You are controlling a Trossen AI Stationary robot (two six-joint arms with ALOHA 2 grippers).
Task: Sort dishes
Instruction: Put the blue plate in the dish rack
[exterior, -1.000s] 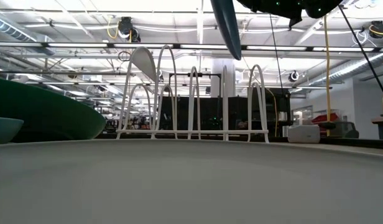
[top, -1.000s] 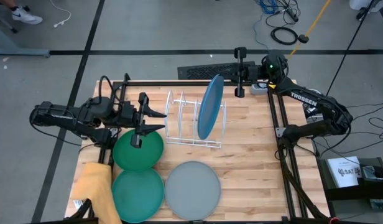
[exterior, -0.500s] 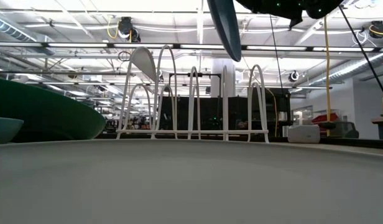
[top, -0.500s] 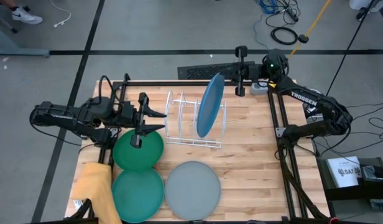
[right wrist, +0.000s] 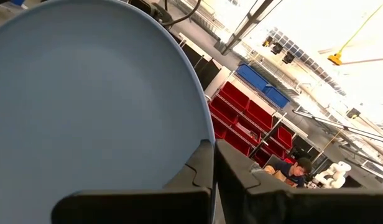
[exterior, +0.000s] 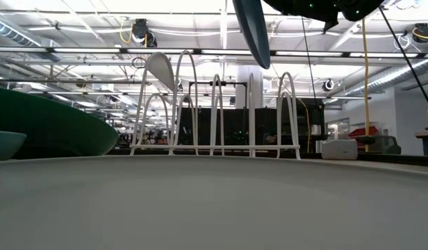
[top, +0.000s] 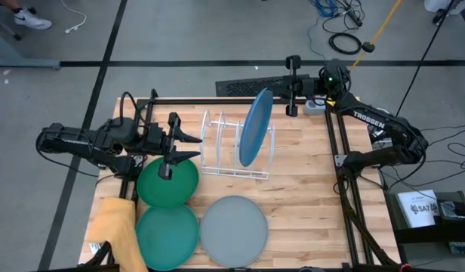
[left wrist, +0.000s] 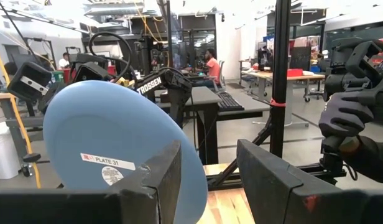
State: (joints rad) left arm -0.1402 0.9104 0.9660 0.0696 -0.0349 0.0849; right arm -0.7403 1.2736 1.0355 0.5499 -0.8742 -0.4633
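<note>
From above, my right gripper is clamped on the rim of the round, flat blue plate, holding it on edge over the white wire rack. My left gripper waits with fingers apart at the far edge of the dark green plate. That plate is tilted, its near edge on the teal plate; the teal plate and the grey plate lie flat on the pale wooden table, beside a yellow cloth.

At table height, the blue plate's lower edge hangs above the rack's hoops, clear of them, so I judge none is racked yet, though the slot is hard to tell.

My left wrist shows the plate's labelled underside and a workshop with people at desks.

My right wrist shows red and blue bins beyond.
</note>
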